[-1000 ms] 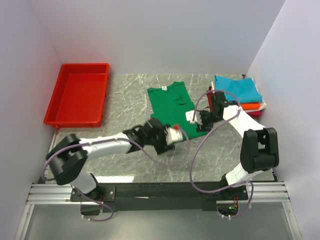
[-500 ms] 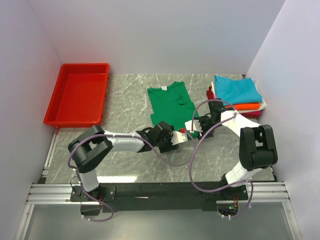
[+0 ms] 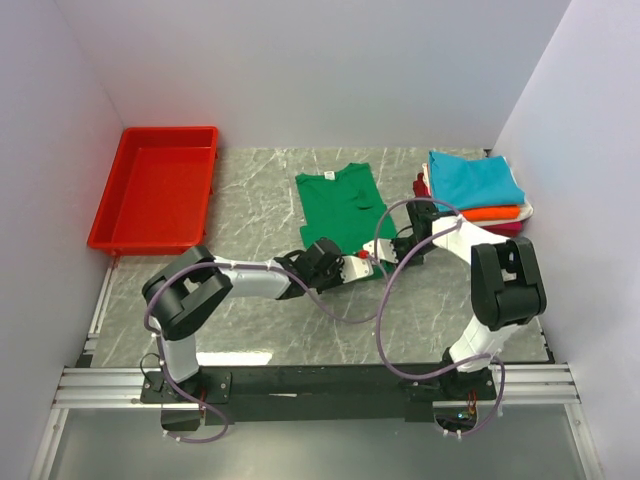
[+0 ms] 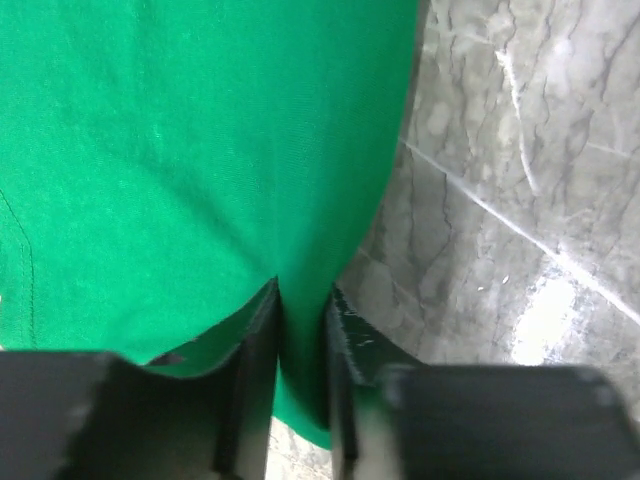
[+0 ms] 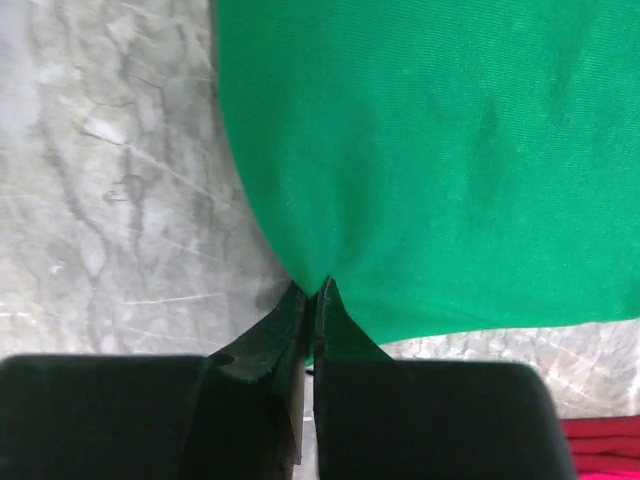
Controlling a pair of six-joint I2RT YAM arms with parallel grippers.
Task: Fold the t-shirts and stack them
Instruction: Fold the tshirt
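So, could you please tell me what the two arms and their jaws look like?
The left arm and right arm share one build: white link shells between bulky black joints, each trailed by a thin, looping lavender cable. The jaws are black, flat and tapered towards their tips.

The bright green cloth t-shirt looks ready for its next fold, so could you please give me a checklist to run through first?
1. Left gripper shut on the bright green cloth t-shirt's near hem: ok.
2. Right gripper shut on the same hem: ok.
3. Shirt's far part spread on the grey marble table: ok.
4. Folded stack topped by the teal shirt lies apart from the green one: ok.
5. Both cloth layers caught in each pinch: cannot tell.
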